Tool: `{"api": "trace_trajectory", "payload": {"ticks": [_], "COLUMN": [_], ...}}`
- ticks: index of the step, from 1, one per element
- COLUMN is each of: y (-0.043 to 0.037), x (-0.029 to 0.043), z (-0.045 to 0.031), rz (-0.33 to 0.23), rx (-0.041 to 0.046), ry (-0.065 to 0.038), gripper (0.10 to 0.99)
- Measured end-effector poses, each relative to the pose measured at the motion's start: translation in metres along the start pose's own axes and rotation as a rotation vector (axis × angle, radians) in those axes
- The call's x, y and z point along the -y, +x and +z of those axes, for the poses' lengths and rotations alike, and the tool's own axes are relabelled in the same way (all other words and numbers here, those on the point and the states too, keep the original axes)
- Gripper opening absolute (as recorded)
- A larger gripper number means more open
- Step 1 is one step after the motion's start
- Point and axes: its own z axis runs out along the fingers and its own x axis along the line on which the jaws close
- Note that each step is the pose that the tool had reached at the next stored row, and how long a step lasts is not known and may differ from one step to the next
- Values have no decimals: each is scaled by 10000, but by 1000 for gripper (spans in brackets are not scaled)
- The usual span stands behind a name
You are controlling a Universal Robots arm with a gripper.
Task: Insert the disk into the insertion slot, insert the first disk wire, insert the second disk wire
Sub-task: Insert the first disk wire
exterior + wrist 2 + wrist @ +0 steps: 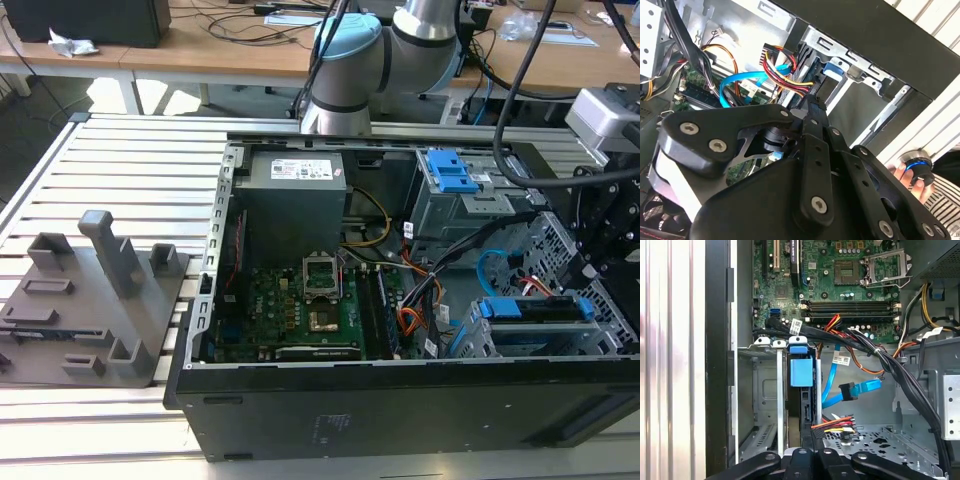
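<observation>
Exterior view: an opened computer case (pixel 400 410) is being shown lying on a slatted table (pixel 130 170). The gripper (pixel 592 272) is being held over the drive bays at the exterior view's right end of the case. The disk (pixel 530 308) is being housed in the insertion slot (pixel 520 345), with its blue carrier lying along the grey metal of the bay.

In the first wrist view the disk (pixel 801 371) is being seen edge-on, flanked on both sides by the sheet-metal walls of the insertion slot (pixel 765 390). The gripper (pixel 813 454) is being held just at one end of the disk. The first disk wire (pixel 836 424) is being seen as red, yellow and black strands lying just beside that end of the disk and reaching towards the gripper.

In the second wrist view the first disk wire (pixel 782 67) is being shown with a dark plug at the end of its strands, near the gripper (pixel 812 107). Whether that plug is seated in the disk cannot be told. The gripper is shut, and whether anything thin is being gripped cannot be told either.

The second disk wire (pixel 832 385) is being shown curving beside the disk, its dark plug lying apart from the disk. The same light blue loop is being seen in the second wrist view (pixel 735 82) and in the exterior view (pixel 488 265).

A grey fixture block (pixel 90 300) is being carried by the table at the exterior view's left of the case. In the second wrist view a person's hand (pixel 902 176) is being held at a round blue-ringed knob (pixel 917 167) outside the case.
</observation>
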Motion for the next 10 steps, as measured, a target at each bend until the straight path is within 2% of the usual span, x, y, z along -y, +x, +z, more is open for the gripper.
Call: {"api": "trace_trajectory", "payload": {"ticks": [5,6,10], "y": [3,3,6], "x": [-18,-44,-177], "z": [-58,-58,-52], "rz": [3,-2,-1], "rx": [8,39,43], "ry": [0,-1,1], "gripper": [106,106,106]}}
